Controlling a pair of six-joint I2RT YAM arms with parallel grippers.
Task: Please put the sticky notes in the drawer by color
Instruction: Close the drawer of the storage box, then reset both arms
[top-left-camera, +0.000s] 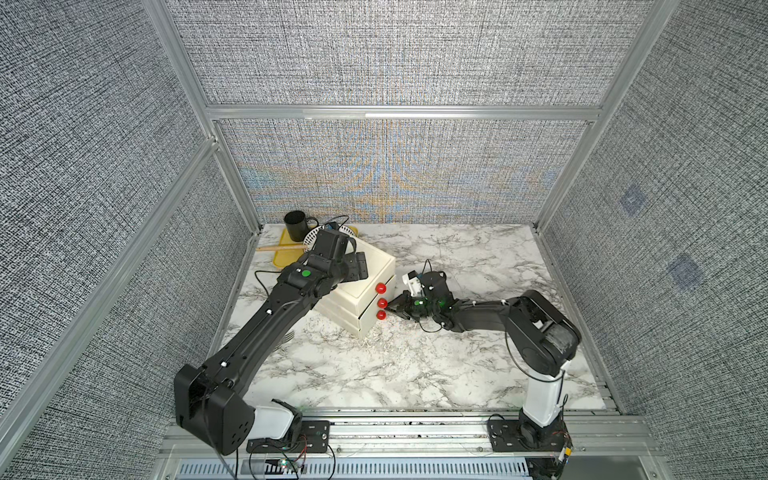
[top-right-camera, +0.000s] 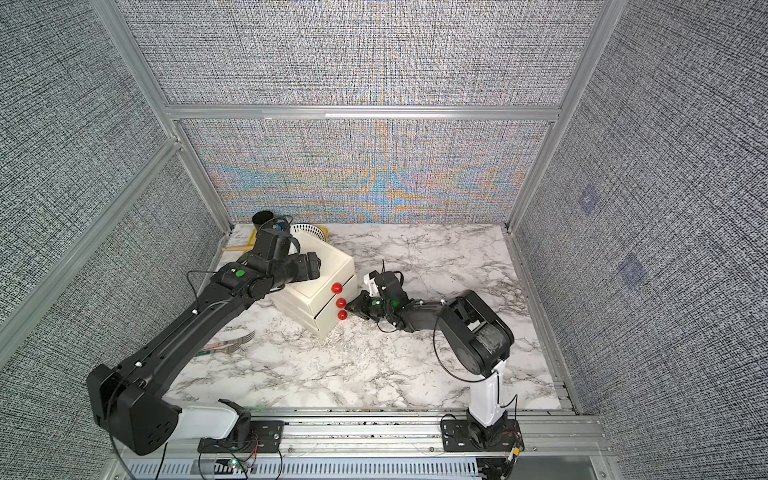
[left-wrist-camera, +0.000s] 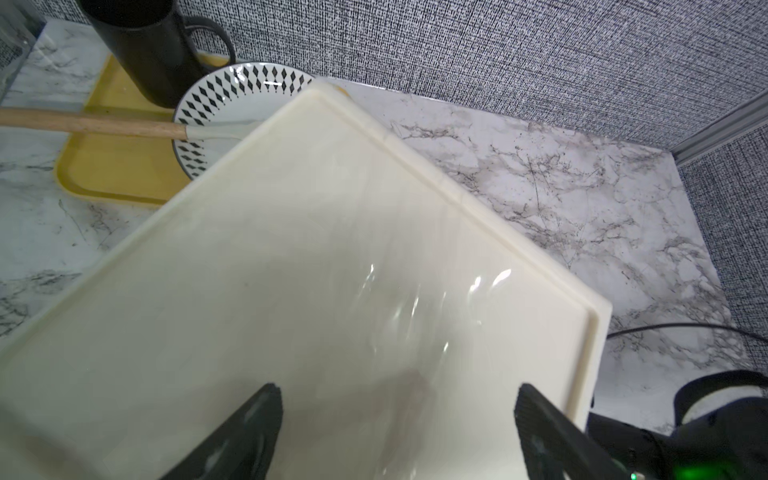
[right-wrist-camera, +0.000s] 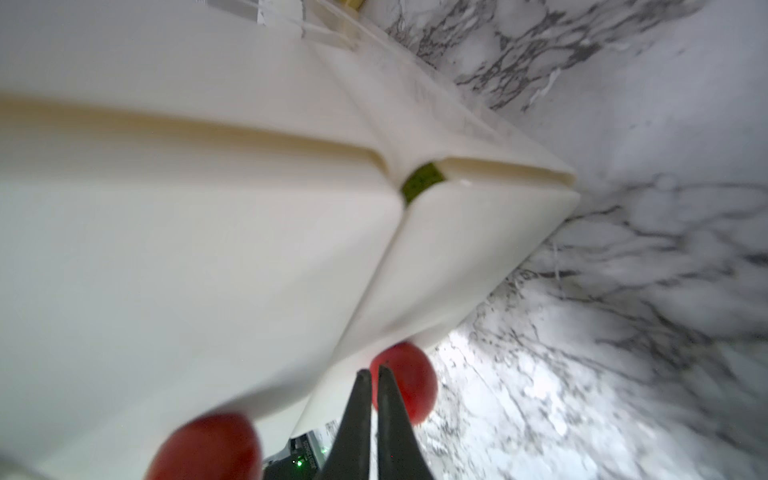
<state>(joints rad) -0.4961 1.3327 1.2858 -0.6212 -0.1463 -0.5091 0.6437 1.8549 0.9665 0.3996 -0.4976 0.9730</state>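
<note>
Right gripper (right-wrist-camera: 374, 370) closed beside knob (right-wrist-camera: 410, 390); left gripper (left-wrist-camera: 397, 388) wide

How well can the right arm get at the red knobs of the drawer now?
Probably yes: the right gripper sits close beside a red knob with nothing between them, though its fingers look almost shut and should open first.
</note>
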